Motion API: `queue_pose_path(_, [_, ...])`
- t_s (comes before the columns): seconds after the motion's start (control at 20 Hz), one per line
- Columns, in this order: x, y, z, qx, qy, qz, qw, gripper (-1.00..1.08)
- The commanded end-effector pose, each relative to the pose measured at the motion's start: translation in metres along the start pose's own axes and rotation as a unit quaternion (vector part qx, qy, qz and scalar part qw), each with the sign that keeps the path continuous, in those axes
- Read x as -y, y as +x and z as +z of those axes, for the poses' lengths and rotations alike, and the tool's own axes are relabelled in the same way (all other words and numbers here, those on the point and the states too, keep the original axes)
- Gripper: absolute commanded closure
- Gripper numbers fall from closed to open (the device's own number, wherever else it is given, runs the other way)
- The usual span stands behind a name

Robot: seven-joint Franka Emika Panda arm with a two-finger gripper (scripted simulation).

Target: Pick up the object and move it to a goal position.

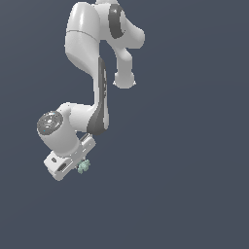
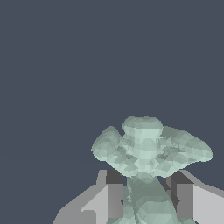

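Clamped on the narrow waist of the object [image 2: 148,148], the 2 jaws stand close on either side of it in the wrist view, their dark pads [image 2: 114,177] pressed against the stem while the lumpy pale-green head spreads out just beyond the tips. Nothing else shows behind it there, only the flat dark ground, so no goal marker can be made out. From the exterior view, the arm [image 1: 92,73] bends down toward the exterior view's left, and the gripper [image 1: 80,163] carries the same small green piece at its tip, peeking out on the side toward the exterior view's right. Whether the piece rests on the ground or hangs clear of it cannot be told from this angle. The step in hand looks like the carry: the grip seems secure because it sits on the thin middle between the 2 bulges, which should stop the piece sliding out. To do it well, hold the squeeze steady, lift before travelling sideways, and move smoothly so the little piece does not twist in the pads.
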State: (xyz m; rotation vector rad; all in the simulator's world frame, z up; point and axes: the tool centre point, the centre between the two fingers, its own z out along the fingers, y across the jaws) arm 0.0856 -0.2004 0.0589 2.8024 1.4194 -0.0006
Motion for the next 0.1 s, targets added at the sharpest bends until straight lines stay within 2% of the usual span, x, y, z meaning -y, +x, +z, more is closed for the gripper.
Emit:
queue_pose_path(0.0, [-0.0022,-0.0011,-0.0003,0.000,0.000,-0.001,1.0000,1.08])
queue_pose_path(0.05, [-0.0023,-0.0012,-0.0003,0.000,0.000,-0.001,1.0000,1.08])
